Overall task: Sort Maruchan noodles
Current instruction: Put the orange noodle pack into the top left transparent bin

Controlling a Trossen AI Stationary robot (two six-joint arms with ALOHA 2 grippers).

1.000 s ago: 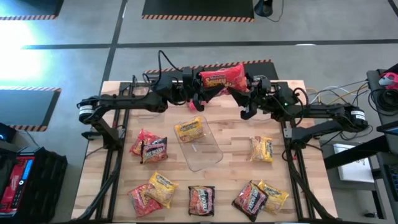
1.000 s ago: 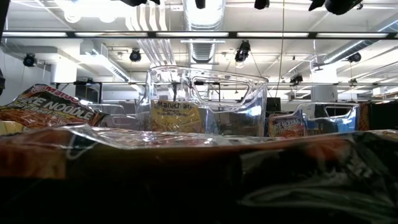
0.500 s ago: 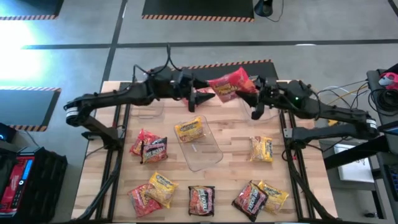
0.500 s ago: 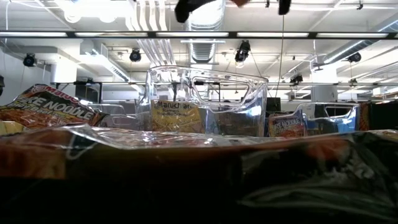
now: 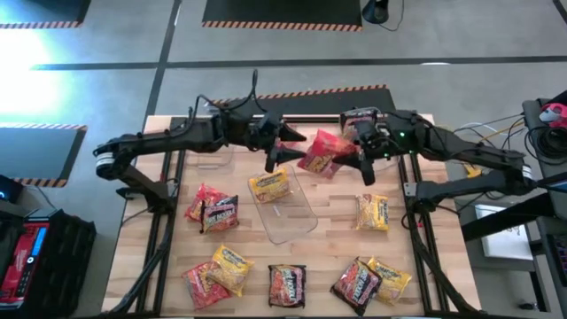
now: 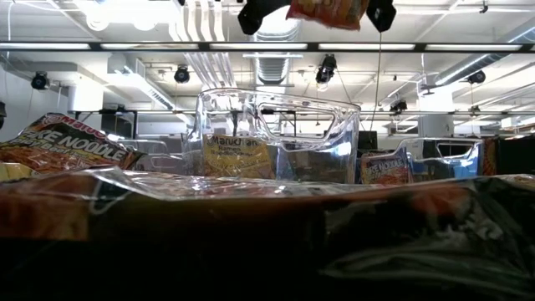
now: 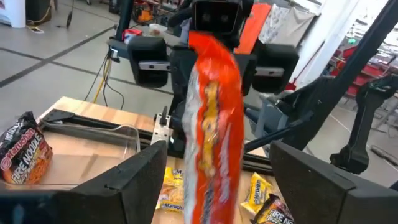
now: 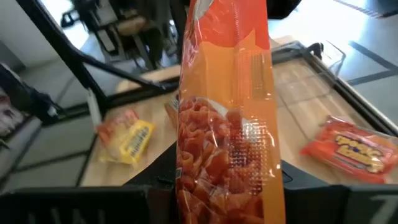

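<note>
A red Maruchan noodle packet [image 5: 322, 151] hangs in the air over the far middle of the table, between my two grippers. My right gripper [image 5: 356, 152] is shut on it. My left gripper [image 5: 282, 147] faces it from the left and is open. In the left wrist view its fingers stand wide on either side of the packet [image 7: 211, 124] without touching it. A yellow packet [image 5: 268, 184] lies inside the clear bin [image 5: 297, 217] at the table's middle. Several red, yellow and dark packets lie flat on the near half of the table. My right gripper pinches the red packet between its two fingers at the end nearest that arm [image 8: 219, 177]. The fingers come nearly level from the table's right. The packet stands on edge, lifted clear, and sticks out toward my left gripper.
Packets lie at the left [image 5: 213, 209], near left [image 5: 220, 270], near middle [image 5: 286, 283], near right [image 5: 370, 279] and right [image 5: 373, 213]. Another clear bin [image 5: 210, 156] stands under my left arm at the far left. Bare wood shows beside the middle bin.
Both grippers have turned but still point nearly level. My left gripper has opened and let go of the red packet. The packet, held by my right gripper alone, has swung toward the near edge and come lower, over the middle bin's far end.
</note>
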